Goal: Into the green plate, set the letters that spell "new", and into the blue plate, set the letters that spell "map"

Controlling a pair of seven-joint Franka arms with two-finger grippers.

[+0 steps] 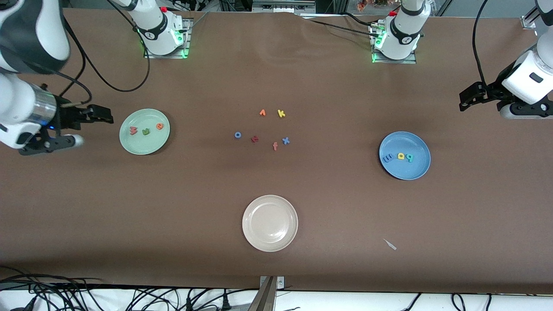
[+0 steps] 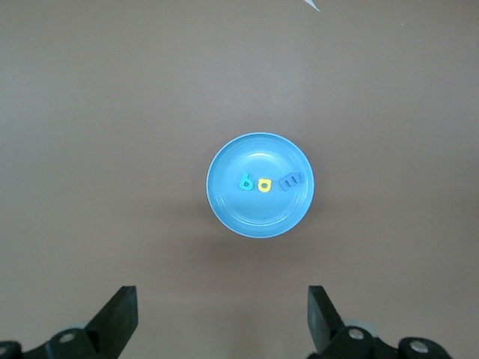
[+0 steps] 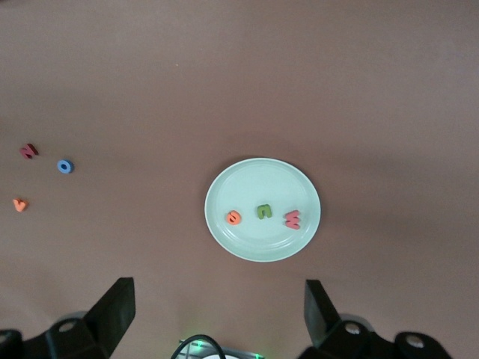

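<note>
Closest to the front camera sits the cream-white plate [image 1: 270,223], bare, with a small pale scrap [image 1: 390,244] lying on the brown table [image 1: 129,224] toward the left arm's end. Neither belongs to the job, and both are well apart from everything else, so I see no trouble there.

Farther up, the blue plate [image 1: 405,155] holds the blue m [image 1: 387,157], the yellow a [image 1: 401,156] and the teal p [image 1: 409,157] in a row near its middle. The green plate [image 1: 144,131] toward the right arm's end holds the coral-red w [image 1: 133,130], the green n [image 1: 146,131] and the orange e [image 1: 160,126]. To my eye both words are in place (the sorting looks finished).

Between the plates lie the leftover letters [image 1: 263,129], a loose cluster in the middle of the table. The main risk I can think of is an arm sweeping low on its way home and scattering these, or clipping a plate rim and flicking the light foam pieces out.

The right gripper [image 1: 97,114] hangs beside the green plate at the table's end, fingers spread wide and empty. The left gripper [image 1: 468,96] hangs past the blue plate toward its own end, likewise spread and empty. Each has open table around it and a free lane back to its base along the top; lifting straight up first would keep them off the rims.
</note>
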